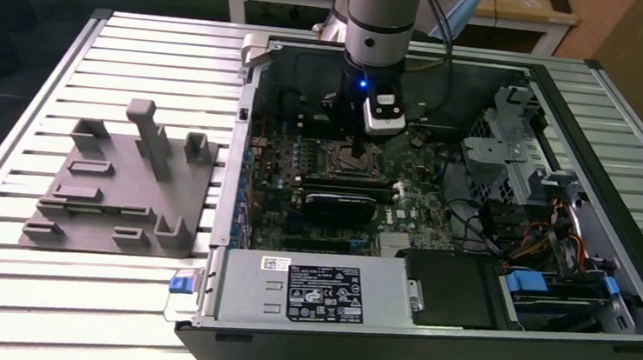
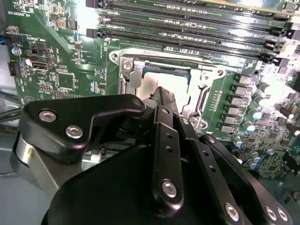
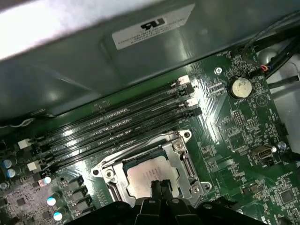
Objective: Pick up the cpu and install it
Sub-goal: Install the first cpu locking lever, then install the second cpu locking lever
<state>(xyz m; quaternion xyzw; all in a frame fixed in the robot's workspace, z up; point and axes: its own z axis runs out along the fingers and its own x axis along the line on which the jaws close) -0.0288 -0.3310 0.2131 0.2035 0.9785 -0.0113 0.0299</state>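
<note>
On the exterior view's left, a grey plastic fixture block [image 1: 122, 189] rests on the slatted metal surface [image 1: 8, 292]. Rightward, inside the open computer case [image 1: 425, 329], the black end effector [image 3: 160, 187] meets the silvery square cpu [image 3: 145, 176] seated in its metal socket frame [image 3: 185, 161]; it is shut and holds nothing.

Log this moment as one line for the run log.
pincer: over socket, on cpu | cpu: in socket frame | frame: open | site: motherboard

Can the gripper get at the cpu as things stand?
Probably yes. The gripper is already right over the cpu, which lies in the open socket frame. The memory slots sit off to one side, and nothing stands between fingertips and chip.
</note>
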